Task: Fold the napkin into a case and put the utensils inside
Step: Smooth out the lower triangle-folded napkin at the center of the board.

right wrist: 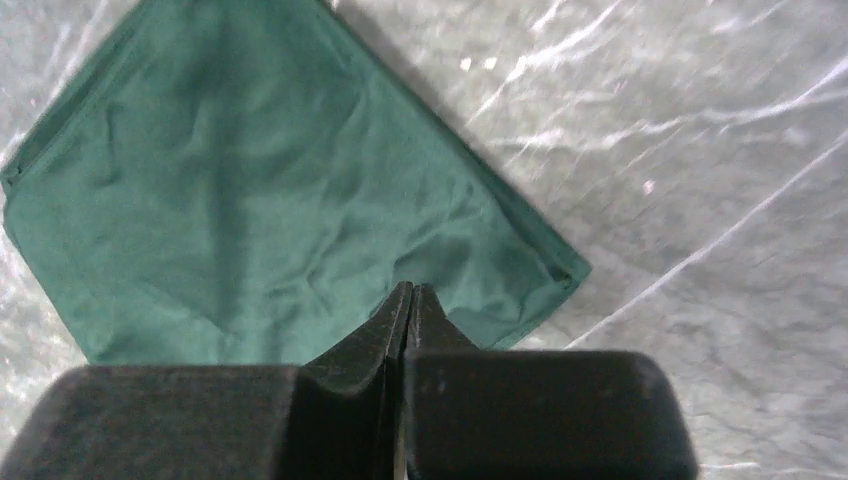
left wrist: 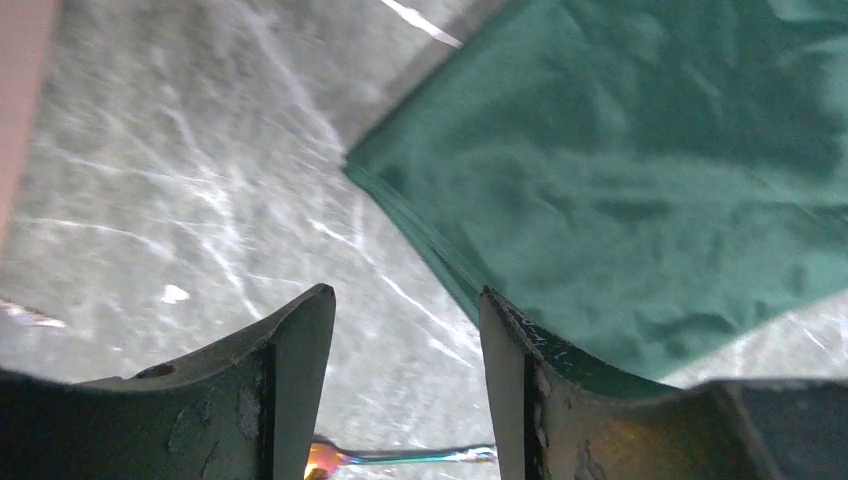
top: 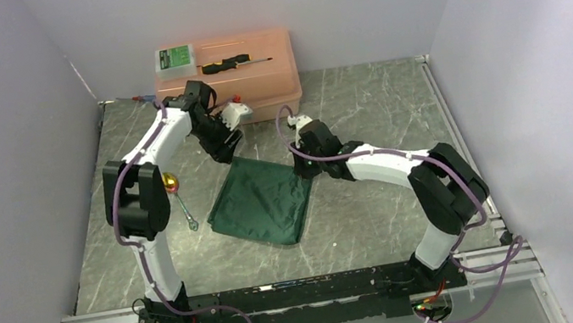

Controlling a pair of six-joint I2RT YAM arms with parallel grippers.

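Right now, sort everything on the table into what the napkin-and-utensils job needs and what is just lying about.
For the job: napkin; gold-headed utensil.
Lying about: pink box; screwdriver on top of it; green-labelled case beside the screwdriver.

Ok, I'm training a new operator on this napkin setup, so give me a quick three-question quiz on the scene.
1. True or false: the utensils already lie inside the napkin.
2. The right gripper is: A open, B shut, C out of view.
3. Fill in: the screwdriver lies on top of the pink ____.
Key: 1 false; 2 B; 3 box.
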